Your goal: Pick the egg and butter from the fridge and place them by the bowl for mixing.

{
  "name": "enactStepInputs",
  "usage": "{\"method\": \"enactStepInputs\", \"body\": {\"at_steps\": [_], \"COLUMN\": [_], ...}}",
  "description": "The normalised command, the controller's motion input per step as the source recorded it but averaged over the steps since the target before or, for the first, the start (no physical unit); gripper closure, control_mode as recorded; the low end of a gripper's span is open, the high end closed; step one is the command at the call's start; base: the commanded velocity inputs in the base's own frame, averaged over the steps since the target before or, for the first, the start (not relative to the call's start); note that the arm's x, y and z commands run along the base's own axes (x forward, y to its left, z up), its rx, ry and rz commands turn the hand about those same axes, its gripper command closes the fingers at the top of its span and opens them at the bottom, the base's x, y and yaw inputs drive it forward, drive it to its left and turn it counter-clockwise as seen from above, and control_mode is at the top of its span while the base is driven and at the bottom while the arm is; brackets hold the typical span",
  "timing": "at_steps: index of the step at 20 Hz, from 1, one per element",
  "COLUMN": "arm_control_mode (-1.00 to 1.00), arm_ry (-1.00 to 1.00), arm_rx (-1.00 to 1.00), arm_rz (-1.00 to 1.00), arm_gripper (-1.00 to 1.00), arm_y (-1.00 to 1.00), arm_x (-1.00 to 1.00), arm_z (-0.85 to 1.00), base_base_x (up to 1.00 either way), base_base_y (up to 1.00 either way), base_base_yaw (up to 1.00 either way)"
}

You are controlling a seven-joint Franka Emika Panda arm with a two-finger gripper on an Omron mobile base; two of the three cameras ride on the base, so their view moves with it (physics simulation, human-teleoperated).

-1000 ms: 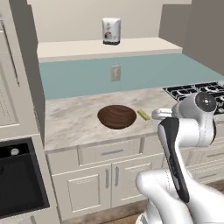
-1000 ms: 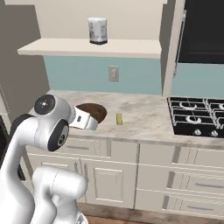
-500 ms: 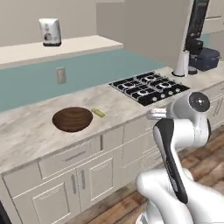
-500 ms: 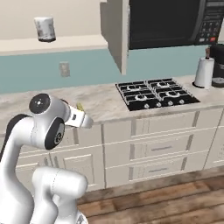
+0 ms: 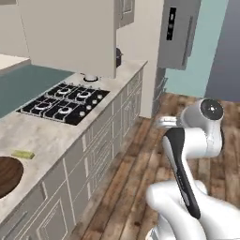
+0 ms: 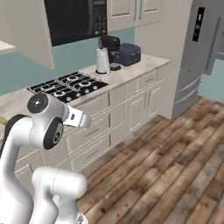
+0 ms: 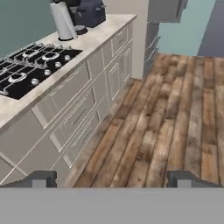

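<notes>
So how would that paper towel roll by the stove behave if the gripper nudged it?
The paper towel roll stands upright, tall for its base, so it would probably tip rather than slide. It looks light and soft, likely denting under a squeeze. Once down, its round shape could roll along the counter.

Wood plank floor (image 7: 175, 109), cream base cabinets (image 6: 131, 109) under a marble countertop (image 5: 51, 136), black gas cooktop (image 5: 63, 103), teal backsplash wall (image 6: 26, 70), upper cabinet (image 5: 65, 37).

Home kitchen: gas stove (image 5: 63, 103), cabinets, fridge (image 6: 202, 48), microwave (image 6: 74, 18).
</notes>
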Motion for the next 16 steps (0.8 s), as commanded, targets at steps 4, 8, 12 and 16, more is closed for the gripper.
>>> {"method": "enactStepInputs", "body": {"at_steps": [4, 8, 12, 16], "arm_control_mode": [1.00, 1.00, 1.00, 1.00], "arm_ry": [0.00, 0.00, 0.00, 0.00], "arm_rx": [0.00, 0.00, 0.00, 0.00], "arm_rz": [0.00, 0.00, 0.00, 0.00], "arm_gripper": [-1.00, -1.00, -1.00, -1.00], "arm_y": [0.00, 0.00, 0.00, 0.00], "arm_x": [0.00, 0.00, 0.00, 0.00], "arm_z": [0.00, 0.00, 0.00, 0.00], "base_base_x": [0.00, 0.09, 0.44, 0.68], "base_base_y": [0.08, -0.09, -0.05, -0.04], "base_base_yaw": [-0.91, -0.74, -0.45, -0.20]}}
